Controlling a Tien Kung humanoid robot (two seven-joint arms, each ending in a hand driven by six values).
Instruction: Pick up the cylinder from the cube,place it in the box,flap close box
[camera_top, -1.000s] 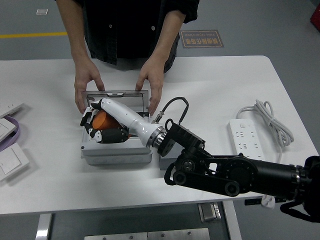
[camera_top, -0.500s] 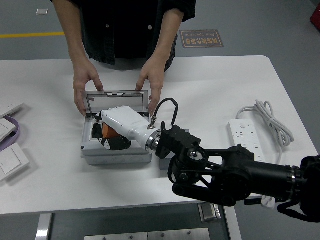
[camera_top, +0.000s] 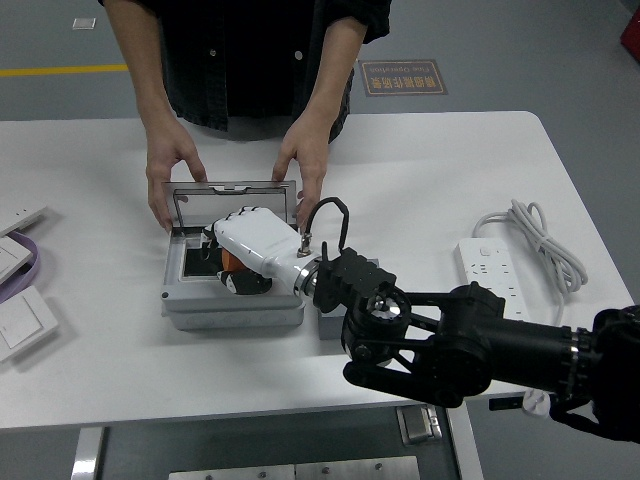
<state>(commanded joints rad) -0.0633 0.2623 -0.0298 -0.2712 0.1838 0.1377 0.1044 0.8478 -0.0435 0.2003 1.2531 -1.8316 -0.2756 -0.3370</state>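
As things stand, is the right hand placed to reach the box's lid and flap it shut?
Probably yes, once it lets go. The right hand is inside the box, curled on the orange cylinder. The lid stands open just behind it, but the person's hands grip its corners.

Right hand (camera_top: 245, 245) is being rotated palm-down and sunk deeper into the box (camera_top: 232, 300) vs 1 s ago, w/ the forearm swung in closer over the box's right side. Orange cylinder (camera_top: 231, 263) is being covered more & more; only a sliver is being shown now under the fingers.
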